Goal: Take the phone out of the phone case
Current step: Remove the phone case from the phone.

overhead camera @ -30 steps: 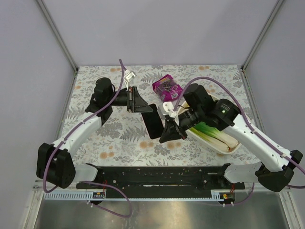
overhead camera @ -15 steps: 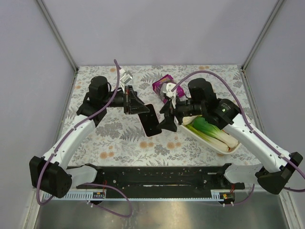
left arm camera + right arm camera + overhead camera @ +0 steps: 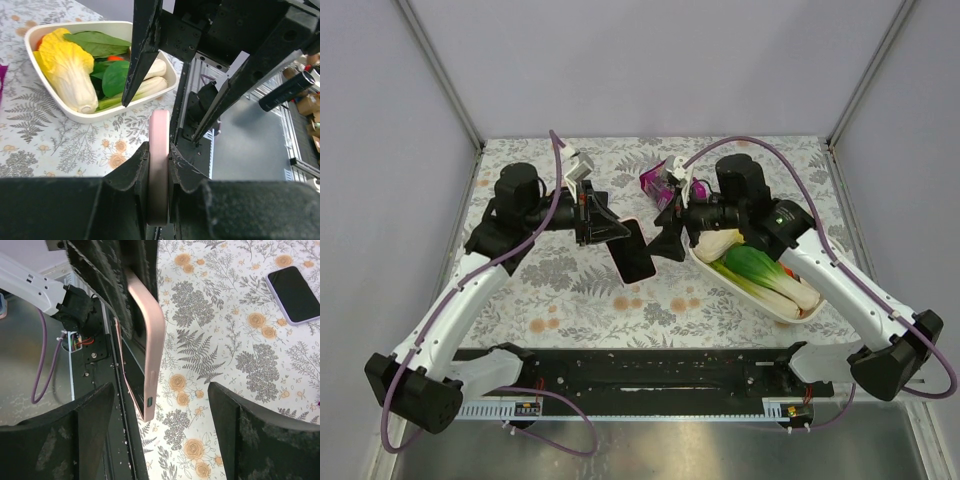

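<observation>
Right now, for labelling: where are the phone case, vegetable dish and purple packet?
phone case (image 3: pixel 156 340): right wrist view, side edge.
vegetable dish (image 3: pixel 80 26): left wrist view, far rim.
purple packet (image 3: pixel 658 180): top view, left end.

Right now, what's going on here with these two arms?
The left gripper is shut on the pink phone case, holding it on edge above the table. The right gripper is open at the case's free end and grips nothing. From above, the phone shows its dark face and looks to be out of the case, on the table, so the removal looks done.
</observation>
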`<control>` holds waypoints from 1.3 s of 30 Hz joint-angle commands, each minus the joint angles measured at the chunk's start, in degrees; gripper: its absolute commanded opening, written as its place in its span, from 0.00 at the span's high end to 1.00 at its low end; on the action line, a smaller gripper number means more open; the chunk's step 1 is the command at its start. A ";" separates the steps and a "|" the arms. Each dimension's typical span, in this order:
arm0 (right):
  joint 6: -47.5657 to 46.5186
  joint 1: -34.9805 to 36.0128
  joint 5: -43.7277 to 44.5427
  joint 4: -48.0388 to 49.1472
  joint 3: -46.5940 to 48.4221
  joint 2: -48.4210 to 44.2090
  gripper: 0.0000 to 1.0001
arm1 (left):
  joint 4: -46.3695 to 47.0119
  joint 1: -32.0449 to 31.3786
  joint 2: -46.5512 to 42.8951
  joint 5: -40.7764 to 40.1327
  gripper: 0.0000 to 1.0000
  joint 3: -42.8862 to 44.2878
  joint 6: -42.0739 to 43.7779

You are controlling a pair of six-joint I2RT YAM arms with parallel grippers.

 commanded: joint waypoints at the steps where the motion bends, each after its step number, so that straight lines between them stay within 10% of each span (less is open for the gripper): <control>1: 5.36 -3.05 -7.48 7.65 -3.71 -0.70 0.15 | 2.81 0.15 -1.77 -4.88 1.00 4.15 -0.13; 19: 10.73 -3.58 -21.39 20.06 -11.10 1.67 0.23 | 16.67 0.51 1.22 -1.81 1.00 5.30 -13.39; 27: 9.51 -3.67 -23.50 19.64 -11.81 1.86 0.99 | 19.79 0.77 0.96 0.29 1.00 2.57 -13.95; 30: 2.76 -3.67 -22.98 11.22 -9.36 1.76 1.00 | 12.78 0.77 0.26 2.93 1.00 2.57 -7.63; 39: -10.87 -3.14 -21.84 -5.84 -4.26 3.43 1.00 | -8.06 0.33 2.27 5.66 0.39 9.23 10.57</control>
